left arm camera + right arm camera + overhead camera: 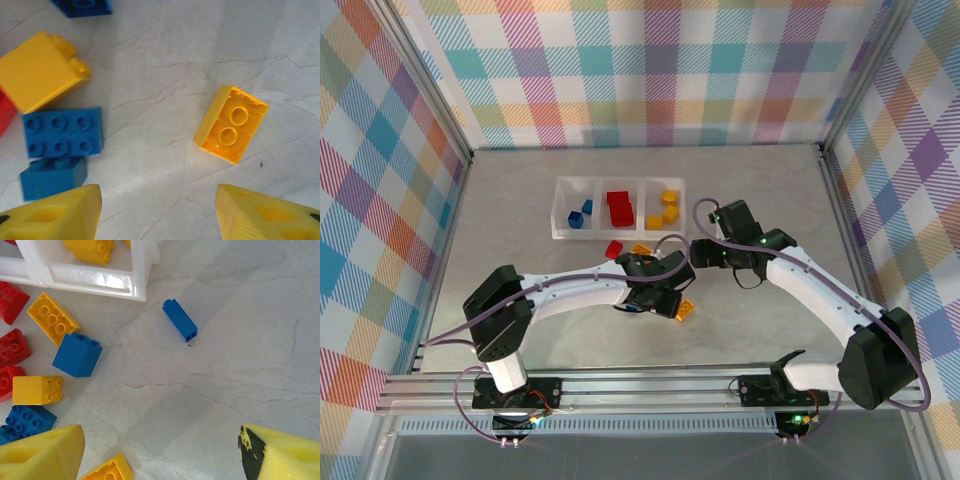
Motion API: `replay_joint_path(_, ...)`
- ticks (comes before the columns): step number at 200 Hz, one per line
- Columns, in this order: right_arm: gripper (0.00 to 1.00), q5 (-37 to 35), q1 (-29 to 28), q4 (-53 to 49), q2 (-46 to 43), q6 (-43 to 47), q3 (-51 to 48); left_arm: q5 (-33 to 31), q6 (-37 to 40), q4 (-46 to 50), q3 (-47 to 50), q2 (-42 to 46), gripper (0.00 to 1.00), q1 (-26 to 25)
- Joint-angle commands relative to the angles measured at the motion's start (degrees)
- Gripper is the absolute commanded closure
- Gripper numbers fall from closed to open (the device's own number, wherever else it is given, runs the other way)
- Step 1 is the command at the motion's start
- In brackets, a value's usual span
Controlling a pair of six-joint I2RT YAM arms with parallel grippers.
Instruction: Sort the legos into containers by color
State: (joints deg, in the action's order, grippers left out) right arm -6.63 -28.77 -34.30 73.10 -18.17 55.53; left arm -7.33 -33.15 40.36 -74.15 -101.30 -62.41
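Left wrist: left gripper (157,207) jaws spread wide, empty; glossy yellow plastic brick (231,125), hollow underside up, lies ahead, off-centre. Right wrist: right gripper (161,450) gaping, empty; slim blue plastic brick (180,320) ahead, clear glossy tray (140,275) beyond.

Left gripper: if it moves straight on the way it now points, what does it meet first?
Probably the bare table, ahead of the gap of the open left gripper. The upturned yellow brick lies right of that line, the blue bricks left; depth is unclear, so a finger might graze one.
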Motion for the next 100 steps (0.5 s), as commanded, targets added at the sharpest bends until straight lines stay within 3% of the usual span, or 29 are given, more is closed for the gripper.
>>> replay_joint_path(1,0.19,0.7,1.3,-1.0,-2.2,-1.5,-0.2,3.0,3.1,-1.8,-2.8,-3.1,0.37,-0.6)
replay_joint_path(100,0.15,3.1,7.4,-3.0,-6.4,-2.2,-1.4,10.2,13.1,-5.6,-7.2,-10.2,0.33,-1.2)
